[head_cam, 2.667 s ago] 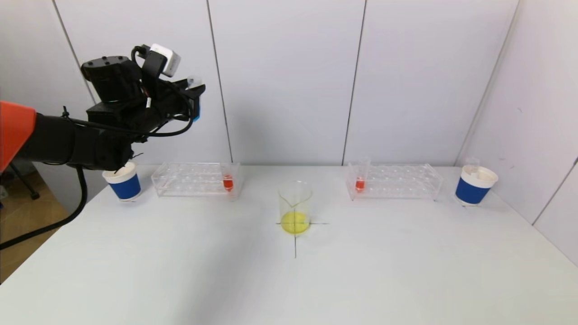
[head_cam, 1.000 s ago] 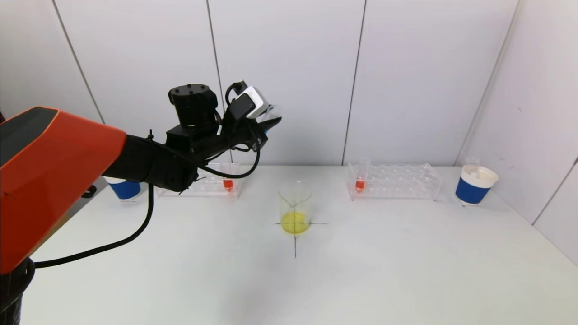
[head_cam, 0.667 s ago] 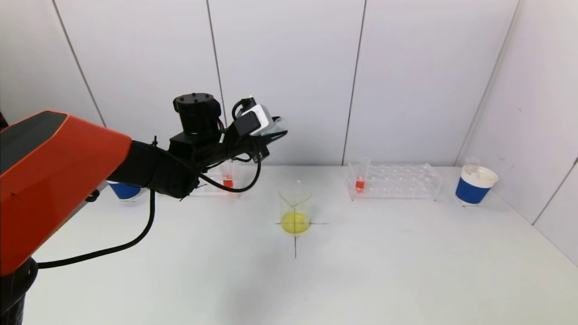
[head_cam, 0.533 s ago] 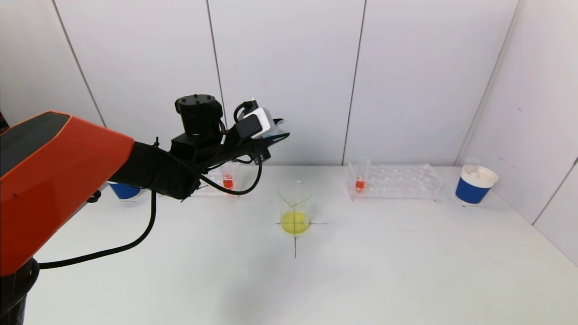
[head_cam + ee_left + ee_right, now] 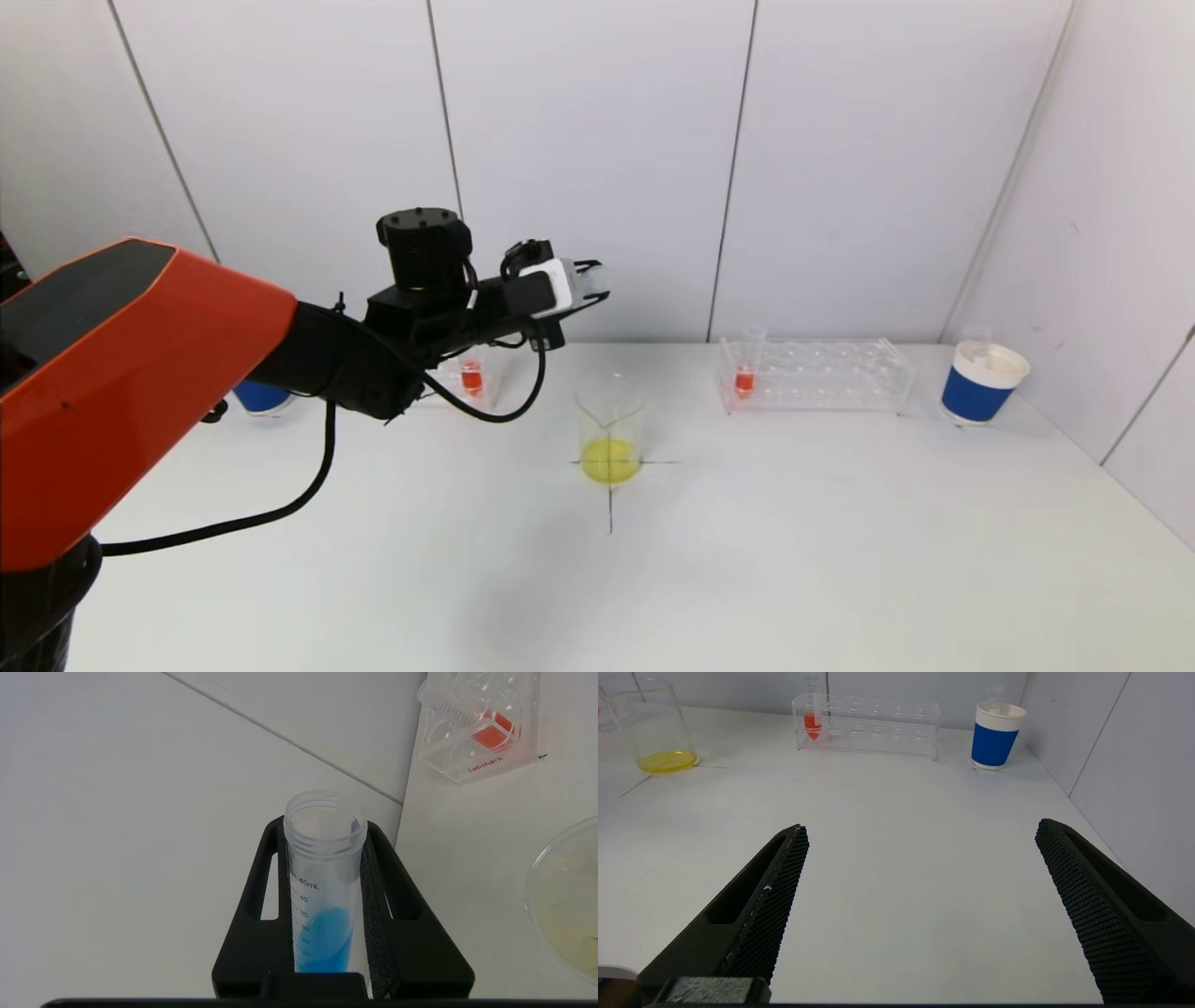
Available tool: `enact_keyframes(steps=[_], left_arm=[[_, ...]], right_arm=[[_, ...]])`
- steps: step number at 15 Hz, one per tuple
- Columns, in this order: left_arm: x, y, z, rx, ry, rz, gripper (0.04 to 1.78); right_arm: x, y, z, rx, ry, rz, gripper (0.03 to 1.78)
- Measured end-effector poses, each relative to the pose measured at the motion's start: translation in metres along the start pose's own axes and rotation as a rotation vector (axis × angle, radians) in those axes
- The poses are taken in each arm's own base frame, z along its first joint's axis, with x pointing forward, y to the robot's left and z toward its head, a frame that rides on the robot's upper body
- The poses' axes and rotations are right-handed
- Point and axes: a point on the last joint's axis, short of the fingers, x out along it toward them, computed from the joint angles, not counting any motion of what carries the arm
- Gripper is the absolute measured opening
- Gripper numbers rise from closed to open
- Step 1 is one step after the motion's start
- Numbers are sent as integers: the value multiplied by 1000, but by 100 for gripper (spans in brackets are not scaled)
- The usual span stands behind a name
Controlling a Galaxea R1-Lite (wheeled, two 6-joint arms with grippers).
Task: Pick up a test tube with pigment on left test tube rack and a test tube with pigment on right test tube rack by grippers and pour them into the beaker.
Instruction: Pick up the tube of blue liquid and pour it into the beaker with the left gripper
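My left gripper (image 5: 588,280) is shut on a clear test tube with blue pigment (image 5: 324,896) and holds it tilted, high above the table, just left of and above the glass beaker (image 5: 611,427). The beaker stands at the table's middle with yellow liquid in it. The left rack (image 5: 448,378) behind my arm holds a tube with red pigment (image 5: 471,376). The right rack (image 5: 817,375) holds another red tube (image 5: 744,373). My right gripper (image 5: 920,833) is open and empty, high over the near right of the table, out of the head view.
A blue paper cup (image 5: 977,383) stands at the far right and another (image 5: 260,396) at the far left, partly behind my left arm. A black cross is marked on the table under the beaker. White wall panels close the back and right sides.
My left arm has carried the blue tube from the far left over to just beside the beaker, lowering a little and tipping the tube closer to level. The right arm has not moved.
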Motion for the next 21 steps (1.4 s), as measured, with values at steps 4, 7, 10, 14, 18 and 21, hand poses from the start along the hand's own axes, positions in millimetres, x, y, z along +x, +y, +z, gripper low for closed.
enact_keyframes(steps=[4,7,10,14,18,21], left_arm=[[3,-5,0,67,-3,-13,44],[5,-8,1,113,-9,-22,44],[5,-10,1,125,-37,-40,44],[3,-15,1,129,-54,-56,44],[-1,-20,2,146,-101,-55,44],[-4,-23,0,143,-117,-66,44]], right_arm=[[0,0,0,0,0,1,177],[0,0,0,0,0,0,177],[0,0,0,0,0,1,177],[0,0,0,0,0,1,177],[0,0,0,0,0,0,177],[0,0,0,0,0,1,177]])
